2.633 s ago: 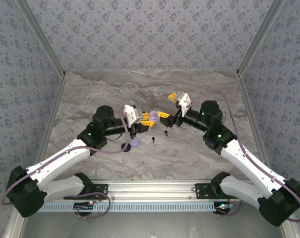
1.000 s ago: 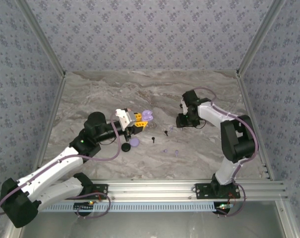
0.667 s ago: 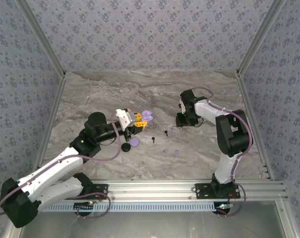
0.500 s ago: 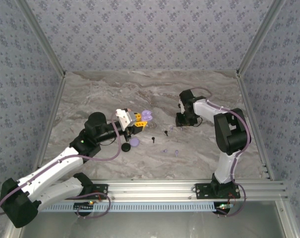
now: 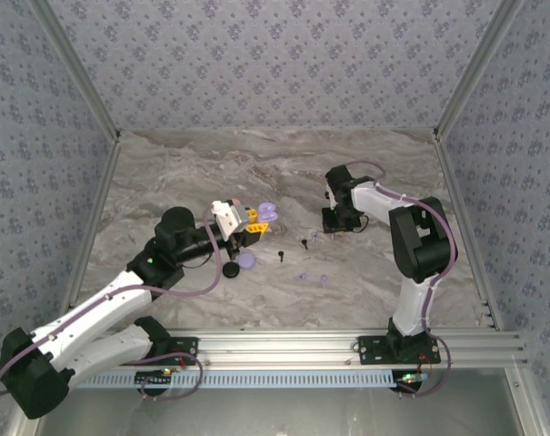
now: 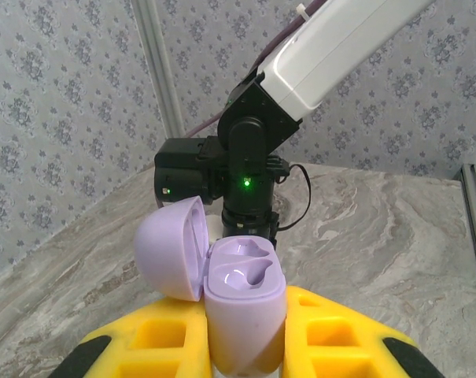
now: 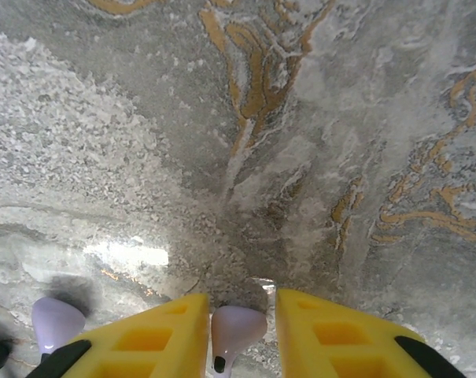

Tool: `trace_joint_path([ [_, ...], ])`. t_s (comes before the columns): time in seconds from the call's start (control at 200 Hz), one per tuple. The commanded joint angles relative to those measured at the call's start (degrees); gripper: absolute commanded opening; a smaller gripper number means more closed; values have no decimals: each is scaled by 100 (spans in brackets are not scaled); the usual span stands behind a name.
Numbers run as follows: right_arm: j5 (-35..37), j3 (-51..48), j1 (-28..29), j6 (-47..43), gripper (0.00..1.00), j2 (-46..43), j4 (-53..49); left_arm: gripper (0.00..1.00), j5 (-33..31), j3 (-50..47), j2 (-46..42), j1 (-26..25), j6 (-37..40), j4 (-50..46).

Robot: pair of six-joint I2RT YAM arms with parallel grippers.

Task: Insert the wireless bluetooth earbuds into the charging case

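Observation:
My left gripper (image 6: 245, 315) is shut on the lavender charging case (image 6: 244, 303). The case stands upright between the yellow fingers (image 6: 344, 339), and its lid (image 6: 171, 248) is swung open to the left over two empty sockets. From above, the case (image 5: 268, 211) hangs left of centre. My right gripper (image 7: 241, 303) points down at the marble table and is open, with a lavender earbud (image 7: 236, 329) between its fingers. The left finger (image 7: 155, 339) touches the bud and a narrow gap shows at the right finger. A second lavender bud (image 7: 55, 321) lies to its left. From above, the right gripper (image 5: 331, 225) is low over the table.
Two black buds (image 5: 281, 253) (image 5: 305, 242) and two tiny pale buds (image 5: 303, 275) (image 5: 323, 280) lie mid-table. A black disc (image 5: 230, 270) and a lavender disc (image 5: 247, 261) sit under the left wrist. The right arm's elbow (image 5: 420, 241) stands folded upright.
The right arm has folded its elbow inward while its wrist came down low over the buds. Earlier on, the left arm drew back to the left with the case, then held still.

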Motion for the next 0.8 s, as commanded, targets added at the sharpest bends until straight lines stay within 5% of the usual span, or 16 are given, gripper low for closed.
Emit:
trace_joint_path([
  [0.0,187,100,79,65,29,165,-345,0,-39,8,-171,-41,41,15],
  [0.33,203,-1,168,86,23,-314,-202,0,-141,-95,-246,-39,-50,92],
  [0.57,104,-159,277,426,23,-1972,185,0,-216,-471,-98,-43,-491,1253],
  [0.795,-773,-496,509,978,23,-3628,1049,0,-280,-392,222,-43,-539,1652],
])
